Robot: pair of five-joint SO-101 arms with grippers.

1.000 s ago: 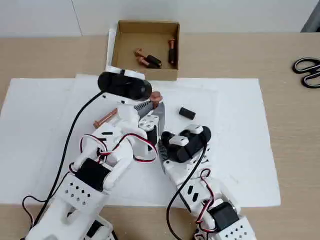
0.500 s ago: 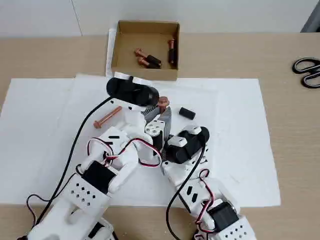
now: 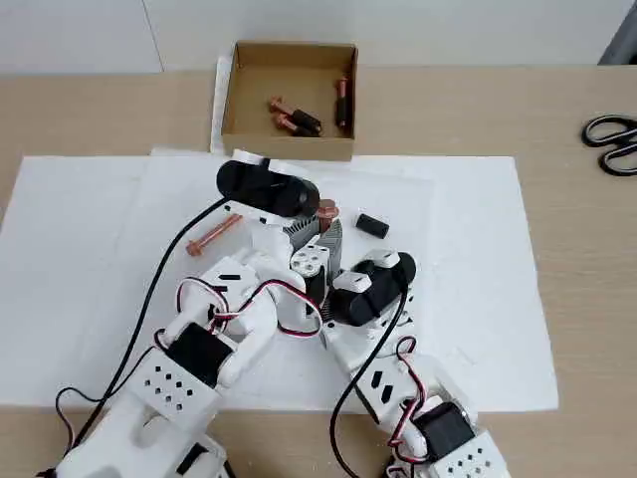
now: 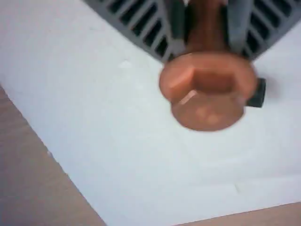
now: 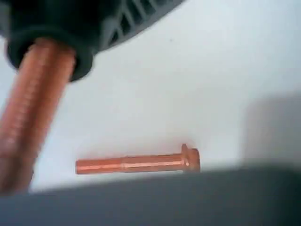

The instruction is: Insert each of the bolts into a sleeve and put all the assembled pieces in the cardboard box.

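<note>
Copper bolt (image 4: 207, 89), flanged hex head toward the camera in the left wrist view, sits clamped by its shank between the grey ribbed fingers (image 4: 141, 19) of the left hand (image 4: 206, 33), which is closed on it. In the high view this hand is above the white paper sheet (image 3: 478, 299), a little in front of the cardboard box (image 3: 289, 149). In the right wrist view, a threaded copper shank enters a black sleeve (image 5: 81, 63) from the camera's side.

The right hand (image 3: 320, 284) is tucked under the left arm's wrist, close to the held bolt; I cannot tell whether it is open or closed.

A second bolt (image 3: 212, 235) lies flat on the paper, apart from both hands. A loose black sleeve (image 3: 372, 225) lies on the paper just beside the held bolt's head, not touching it. Three assembled pieces (image 3: 299, 121) lie inside the box, two near its middle and one along a side wall.

Scissors (image 3: 612, 142) rest on the bare wooden counter (image 3: 557, 100), well apart from the paper.
</note>
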